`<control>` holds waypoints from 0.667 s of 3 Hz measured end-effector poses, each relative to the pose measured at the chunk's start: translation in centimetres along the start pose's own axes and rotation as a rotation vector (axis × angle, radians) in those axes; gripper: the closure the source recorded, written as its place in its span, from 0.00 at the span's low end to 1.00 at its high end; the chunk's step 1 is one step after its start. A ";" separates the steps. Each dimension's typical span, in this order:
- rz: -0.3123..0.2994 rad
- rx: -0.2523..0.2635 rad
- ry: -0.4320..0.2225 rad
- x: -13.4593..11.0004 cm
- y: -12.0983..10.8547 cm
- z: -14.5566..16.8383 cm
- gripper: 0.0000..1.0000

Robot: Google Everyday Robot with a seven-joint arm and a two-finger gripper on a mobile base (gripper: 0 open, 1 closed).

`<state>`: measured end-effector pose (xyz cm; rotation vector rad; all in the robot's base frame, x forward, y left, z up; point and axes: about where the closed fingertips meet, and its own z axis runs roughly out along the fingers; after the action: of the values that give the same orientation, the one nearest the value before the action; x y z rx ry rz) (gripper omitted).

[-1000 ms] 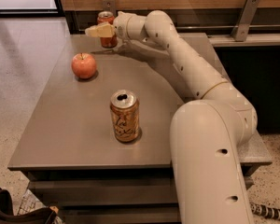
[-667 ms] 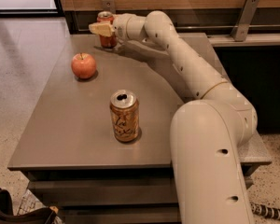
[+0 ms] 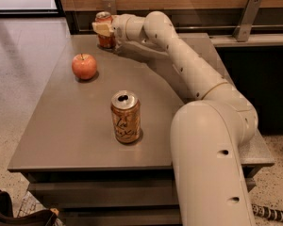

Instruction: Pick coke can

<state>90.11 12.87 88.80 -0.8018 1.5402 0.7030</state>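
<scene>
The coke can point(image 3: 105, 37), red with a silver top, stands at the far back edge of the grey table point(image 3: 70, 126). My gripper point(image 3: 105, 29) is at the can, reaching in from the right. Its yellowish finger pad point(image 3: 101, 28) lies across the can's front and the fingers are shut on the can. The can's base seems to rest on the table. The arm point(image 3: 188, 65) runs from the lower right across the table and hides the can's right side.
A red apple point(image 3: 84, 66) lies left of centre on the table. An orange-gold can with brown script point(image 3: 126, 117) stands upright near the front. A wooden wall with metal brackets point(image 3: 247, 15) runs behind the table. Floor lies to the left.
The yellowish finger pad has moved slightly right, in against the can. The coke can has shifted slightly left; the apple and the orange-gold can have not moved.
</scene>
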 end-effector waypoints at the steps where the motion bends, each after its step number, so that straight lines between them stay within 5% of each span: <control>1: 0.000 -0.002 0.000 0.0 0.1 0.1 1.00; 2: -0.015 -0.005 0.012 -2.6 0.7 -1.9 1.00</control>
<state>88.64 12.02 91.56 -0.8223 1.5426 0.6919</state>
